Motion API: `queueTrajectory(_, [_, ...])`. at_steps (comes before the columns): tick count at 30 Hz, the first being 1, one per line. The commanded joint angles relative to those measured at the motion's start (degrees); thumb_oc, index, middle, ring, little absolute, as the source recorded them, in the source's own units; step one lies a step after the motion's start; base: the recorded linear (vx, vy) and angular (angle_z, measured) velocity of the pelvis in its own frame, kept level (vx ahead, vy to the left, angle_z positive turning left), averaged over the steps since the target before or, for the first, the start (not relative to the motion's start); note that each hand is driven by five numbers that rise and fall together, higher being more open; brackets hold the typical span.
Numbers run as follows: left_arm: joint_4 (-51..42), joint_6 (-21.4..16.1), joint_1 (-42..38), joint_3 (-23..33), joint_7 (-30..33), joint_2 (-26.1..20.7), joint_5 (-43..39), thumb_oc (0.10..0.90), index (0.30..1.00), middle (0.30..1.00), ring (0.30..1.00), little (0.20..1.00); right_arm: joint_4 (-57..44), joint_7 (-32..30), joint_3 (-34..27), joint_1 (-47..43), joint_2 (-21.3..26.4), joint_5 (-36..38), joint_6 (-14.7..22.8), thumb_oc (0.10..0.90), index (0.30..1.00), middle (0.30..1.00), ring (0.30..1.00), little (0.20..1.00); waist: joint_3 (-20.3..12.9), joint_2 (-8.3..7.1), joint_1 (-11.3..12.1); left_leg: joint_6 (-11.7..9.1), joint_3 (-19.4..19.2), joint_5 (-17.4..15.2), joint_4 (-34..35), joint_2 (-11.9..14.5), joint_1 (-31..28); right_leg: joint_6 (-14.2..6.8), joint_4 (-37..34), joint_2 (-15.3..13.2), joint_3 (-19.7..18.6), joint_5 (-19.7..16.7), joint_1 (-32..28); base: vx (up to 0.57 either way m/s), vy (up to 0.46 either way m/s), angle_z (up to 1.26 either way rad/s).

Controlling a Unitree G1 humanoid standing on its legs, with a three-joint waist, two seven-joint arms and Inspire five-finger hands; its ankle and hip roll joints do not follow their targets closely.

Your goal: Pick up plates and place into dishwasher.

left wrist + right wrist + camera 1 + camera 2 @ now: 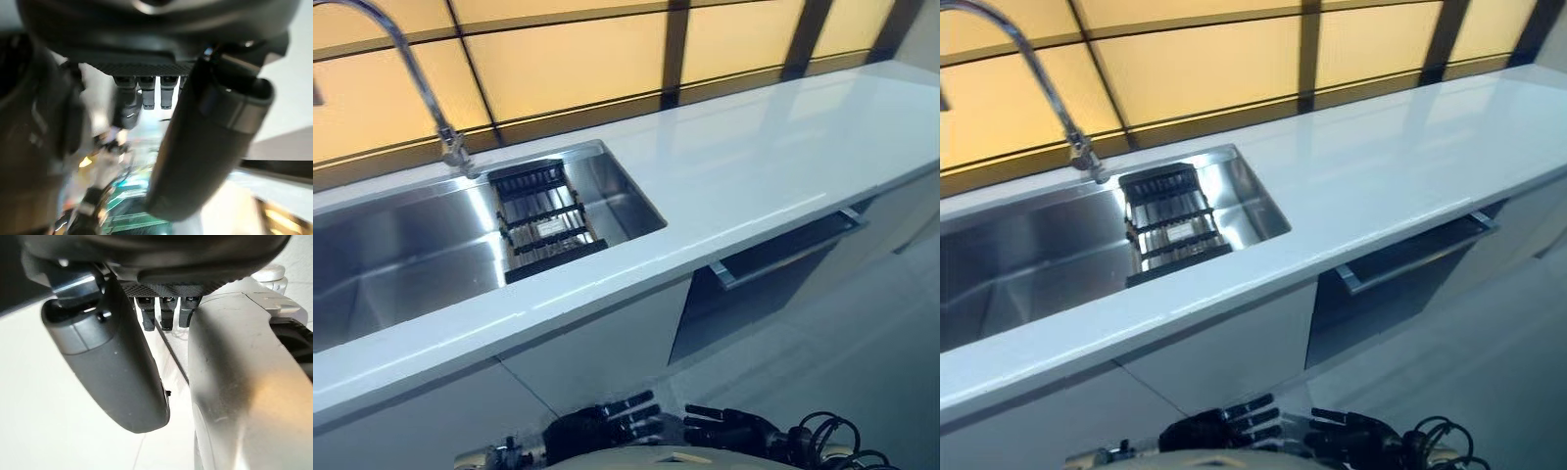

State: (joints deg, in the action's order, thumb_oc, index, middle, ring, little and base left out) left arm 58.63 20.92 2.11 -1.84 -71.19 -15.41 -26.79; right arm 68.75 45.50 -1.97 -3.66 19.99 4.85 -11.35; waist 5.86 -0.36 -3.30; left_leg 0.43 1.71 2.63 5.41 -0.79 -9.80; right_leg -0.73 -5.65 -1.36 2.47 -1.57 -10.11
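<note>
Under the white counter [754, 166], right of the middle, is the dishwasher [773, 269], a dark front with a silver handle bar [788, 252] whose top edge stands a little out from the counter. Both of my hands hang low in front of the cabinets. My left hand [602, 421] and my right hand [734, 426] face each other, fingers relaxed and holding nothing. In the wrist views the left thumb [205, 147] and the right thumb [112, 372] stand apart from straight fingers.
A steel sink [401, 259] is set in the counter at the left, with a black wire rack [543, 220] at its right end and a curved faucet [421, 88] behind it. White cabinet doors [597, 343] lie below. Pale floor [862, 343] opens to the right.
</note>
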Motion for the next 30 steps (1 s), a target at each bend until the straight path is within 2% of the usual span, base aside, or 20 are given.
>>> queueTrajectory(1, [7.2, -9.4, -3.0, 0.8, 7.9, 1.4, 4.0, 0.8, 0.9, 0.9, 0.9, 0.9, 5.9, 0.2, 2.6, 1.7, 0.0, -2.7, -4.4, 0.8, 0.9, 0.9, 0.9, 0.9, 0.5, -0.33, 1.4, 4.3, -3.1, -9.8, -0.4, -3.9, -2.2, 0.8, 0.6, 4.6, -0.4, 4.5, -1.2, 0.01, 0.007, 0.24])
queueTrajectory(2, [9.1, -11.3, -3.1, 0.6, 11.0, 0.9, 3.8, 0.8, 0.9, 0.9, 0.9, 0.9, 5.9, -0.4, 3.3, 1.4, -0.5, -2.2, -4.9, 0.8, 0.9, 0.9, 0.9, 0.9, 0.3, -0.43, 1.6, 4.3, -2.8, -9.6, -0.4, -4.0, -2.1, 0.8, 0.6, 4.5, -0.1, 4.6, -1.2, 0.0, 0.007, 0.13])
queueTrajectory(4, [11.0, -12.9, -3.2, 1.1, 14.7, 0.4, 4.0, 0.8, 0.9, 0.9, 0.9, 0.9, 6.2, -1.2, 3.7, 1.2, -1.0, -2.2, -5.2, 0.8, 0.9, 0.9, 0.9, 0.9, 0.2, -0.52, 1.9, 4.3, -2.4, -9.5, -0.4, -4.1, -2.0, 0.8, 0.6, 4.5, 0.1, 4.8, -1.2, 0.01, 0.011, 0.1])
queueTrajectory(5, [12.2, -14.4, -3.2, 0.9, 19.0, 0.0, 4.0, 0.8, 0.9, 0.9, 0.9, 0.9, 6.7, -2.0, 3.8, 1.1, -1.3, -2.5, -4.8, 0.8, 0.9, 0.9, 0.9, 0.9, 0.0, -0.5, 2.1, 4.3, -2.1, -9.4, -0.4, -4.1, -1.9, 0.8, 0.6, 4.4, 0.4, 4.9, -1.2, 0.01, 0.016, 0.08])
queueTrajectory(8, [12.8, -15.2, -3.3, 0.6, 23.9, -0.4, 5.5, 0.8, 0.9, 0.9, 0.9, 0.9, 7.2, -4.2, 4.4, 0.8, -1.8, -1.5, -4.4, 0.8, 0.9, 0.9, 0.9, 0.9, -0.1, -0.43, 2.5, 4.3, -1.5, -9.2, -0.4, -4.3, -1.7, 0.7, 0.6, 4.4, 0.8, 5.0, -1.2, 0.0, 0.005, 0.01])
queueTrajectory(10, [14.6, -16.3, -3.2, -0.2, 29.7, -0.4, 8.4, 0.8, 0.9, 0.9, 0.9, 0.9, 7.5, -8.4, 4.7, 0.5, -2.1, -0.5, -3.3, 0.8, 0.9, 0.9, 0.9, 0.9, -0.3, -0.28, 2.9, 4.3, -0.9, -9.0, -0.4, -4.4, -1.5, 0.7, 0.6, 4.3, 1.4, 5.1, -1.2, 0.01, 0.041, 0.07])
queueTrajectory(11, [16.6, -20.4, -3.2, -0.2, 43.1, -0.2, 12.4, 0.8, 0.9, 0.9, 0.9, 0.9, 7.4, -14.4, 4.8, 0.4, -3.0, 1.4, -0.7, 0.8, 0.9, 0.9, 0.9, 0.9, -0.5, -0.08, 3.0, 4.3, -0.3, -8.8, -0.4, -4.7, -1.3, 0.7, 0.6, 4.2, 1.8, 5.2, -1.2, 0.01, 0.056, 0.11])
queueTrajectory(13, [17.2, -24.9, -3.4, -1.2, 53.4, -0.1, 23.0, 0.8, 0.9, 0.9, 0.9, 0.9, 7.1, -19.3, 5.4, 0.4, -3.9, 2.6, 1.9, 0.8, 0.9, 0.9, 0.9, 0.9, -0.7, -0.05, 3.1, 4.2, 0.1, -8.7, -0.4, -4.8, -1.2, 0.7, 0.6, 4.1, 2.1, 5.4, -1.2, 0.0, 0.052, 0.14])
queueTrajectory(14, [17.9, -26.0, -3.6, -3.9, 60.9, 0.5, 27.9, 0.8, 0.9, 0.9, 0.9, 0.9, 6.4, -23.4, 5.9, 0.4, -5.0, 3.1, 3.2, 0.8, 0.9, 0.9, 0.9, 0.9, -0.9, 0.06, 3.0, 4.3, 0.3, -8.5, -0.4, -4.9, -0.8, 0.7, 0.6, 4.1, 2.1, 5.3, -1.0, -0.01, 0.042, 0.13])
queueTrajectory(15, [18.1, -25.9, -3.6, -5.1, 63.8, 1.0, 27.8, 0.8, 0.9, 0.9, 0.9, 0.9, 6.0, -25.0, 6.2, 0.5, -5.7, 2.7, 4.1, 0.8, 0.9, 0.9, 0.9, 0.9, -1.0, 0.15, 2.9, 4.2, 0.3, -8.4, -0.4, -4.9, -0.7, 0.6, 0.6, 4.1, 2.2, 5.3, -0.9, -0.02, 0.044, 0.15])
queueTrajectory(17, [17.7, -23.4, -3.4, -6.1, 69.5, 2.8, 28.5, 0.8, 0.9, 0.9, 0.9, 0.9, 5.7, -29.1, 6.8, 1.3, -7.4, 2.9, 6.9, 0.8, 0.9, 0.9, 0.9, 0.9, -1.0, 0.39, 3.0, 4.3, 0.6, -8.4, -0.4, -5.1, -0.6, 0.6, 0.6, 4.1, 2.5, 5.4, -0.9, -0.01, 0.037, 0.12])
queueTrajectory(20, [18.4, -18.5, -3.2, -6.4, 74.7, 4.1, 29.7, 0.8, 0.9, 0.9, 0.9, 0.9, 4.3, -34.8, 7.6, 1.6, -9.3, 2.3, 7.7, 0.8, 0.9, 0.9, 0.9, 0.9, -1.0, 0.52, 2.9, 4.3, 0.6, -8.2, -0.4, -5.2, -0.4, 0.8, 0.6, 4.1, 2.7, 5.5, -0.9, -0.01, 0.031, 0.06])
queueTrajectory(21, [18.4, -18.3, -3.1, -6.4, 74.7, 4.1, 29.7, 0.8, 0.9, 0.9, 0.9, 0.9, 4.2, -34.8, 7.7, 1.6, -9.4, 2.0, 7.7, 0.8, 0.9, 0.9, 0.9, 0.9, -1.0, 0.52, 2.9, 4.2, 0.6, -8.3, -0.4, -5.2, -0.4, 0.8, 0.6, 4.0, 2.7, 5.5, -0.9, -0.01, 0.014, 0.11])
queueTrajectory(24, [18.7, -14.5, -3.2, -6.1, 75.9, 4.7, 27.3, 0.8, 0.9, 0.9, 0.9, 0.9, 3.9, -34.1, 9.0, 1.7, -9.9, -2.9, 7.8, 0.8, 0.9, 0.9, 0.9, 0.9, -1.0, 0.58, 2.9, 4.3, 0.6, -8.3, -0.4, -5.3, -0.4, 0.9, 0.6, 4.0, 3.0, 5.6, -0.9, -0.01, 0.011, 0.07])
queueTrajectory(25, [18.5, -11.8, -3.6, -6.0, 73.6, 4.7, 29.8, 0.8, 0.9, 0.9, 0.9, 0.9, 3.1, -32.8, 11.6, 1.4, -10.1, -6.5, 8.1, 0.8, 0.9, 0.9, 0.9, 0.9, -0.8, 0.66, 3.1, 4.3, 0.8, -8.3, -0.4, -5.5, -0.6, 1.1, 0.6, 3.9, 3.5, 5.8, -1.1, -0.01, 0.02, 0.06])
queueTrajectory(30, [16.4, -10.1, -4.5, -9.6, 67.5, 3.9, 33.8, 0.8, 0.9, 0.9, 0.9, 0.9, 1.2, -32.7, 14.6, 0.6, -8.8, -7.1, 6.1, 0.8, 0.9, 0.9, 0.9, 0.9, -0.7, 1.02, 3.1, 4.4, 0.9, -8.6, -0.4, -5.5, -1.0, 1.2, 1.0, 3.8, 4.1, 6.4, -1.5, 0.0, 0.019, 0.08])
